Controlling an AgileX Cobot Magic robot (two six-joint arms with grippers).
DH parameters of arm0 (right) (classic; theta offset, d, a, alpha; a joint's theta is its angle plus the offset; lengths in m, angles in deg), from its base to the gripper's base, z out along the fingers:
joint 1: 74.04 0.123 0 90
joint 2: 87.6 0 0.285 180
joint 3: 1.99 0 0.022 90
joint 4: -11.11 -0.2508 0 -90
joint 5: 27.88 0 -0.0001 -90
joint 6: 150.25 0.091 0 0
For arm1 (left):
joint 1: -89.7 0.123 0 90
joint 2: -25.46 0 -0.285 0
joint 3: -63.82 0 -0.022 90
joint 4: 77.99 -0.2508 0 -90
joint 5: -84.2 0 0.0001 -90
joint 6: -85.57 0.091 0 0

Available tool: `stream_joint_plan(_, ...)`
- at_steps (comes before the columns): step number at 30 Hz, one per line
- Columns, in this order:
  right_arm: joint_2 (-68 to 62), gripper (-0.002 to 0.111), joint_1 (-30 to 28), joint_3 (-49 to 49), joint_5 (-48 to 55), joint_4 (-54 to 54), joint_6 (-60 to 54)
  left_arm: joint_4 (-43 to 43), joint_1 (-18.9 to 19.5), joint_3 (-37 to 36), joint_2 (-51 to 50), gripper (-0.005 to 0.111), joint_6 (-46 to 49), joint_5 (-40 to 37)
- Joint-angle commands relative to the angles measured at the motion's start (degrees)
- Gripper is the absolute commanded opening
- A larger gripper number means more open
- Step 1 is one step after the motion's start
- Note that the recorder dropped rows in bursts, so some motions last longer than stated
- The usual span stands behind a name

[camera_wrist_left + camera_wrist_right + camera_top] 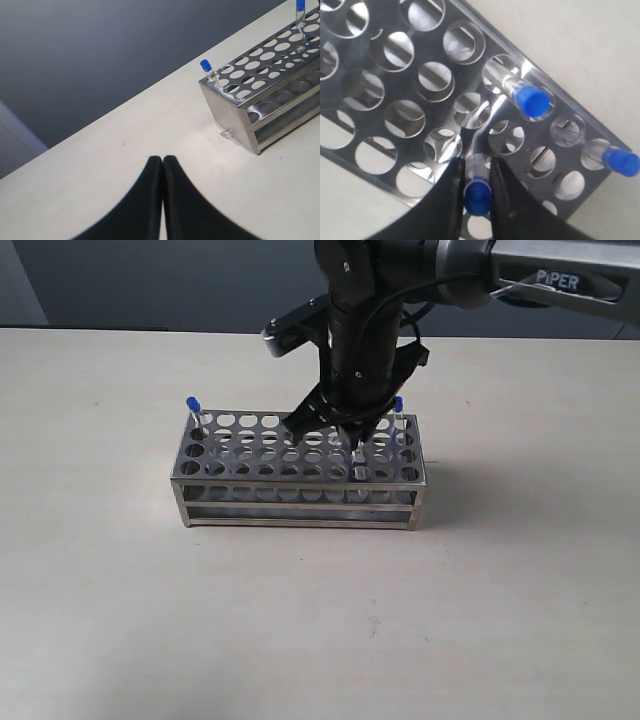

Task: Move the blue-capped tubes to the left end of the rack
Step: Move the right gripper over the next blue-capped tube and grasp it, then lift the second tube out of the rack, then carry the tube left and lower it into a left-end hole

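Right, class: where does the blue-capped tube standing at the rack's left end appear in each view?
Exterior view: blue-capped tube at the rack's far left corner.
Left wrist view: in the corner hole of the rack's near end.
Right wrist view: not in it.
Shared landmark: the rack.

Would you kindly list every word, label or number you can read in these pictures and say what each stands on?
"PiPER": white lettering on the right arm, seen in the exterior view.
Nothing else: the rack and blue-capped tubes carry no readable markings in any view.
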Motion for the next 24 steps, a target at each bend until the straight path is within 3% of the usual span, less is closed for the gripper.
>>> stream_joint_plan(1, 4.72, 0.002, -0.26, 0.10, 0.28, 0.57, 0.00, -0.09, -0.22, 0.30, -0.20, 0.001, -0.28, 0.48)
stream_joint_plan(13, 14.21, 0.002, 3.95, -0.03, -3.48, 0.79, -1.99, -0.09, -0.22, 0.30, -0.20, 0.001, -0.28, 0.48)
stream_joint_plan(24, 7.92, -0.001, 7.09, -8.65, -10.74, -7.02, -13.43, 0.25, -0.22, 0.30, -0.20, 0.001, -0.28, 0.32)
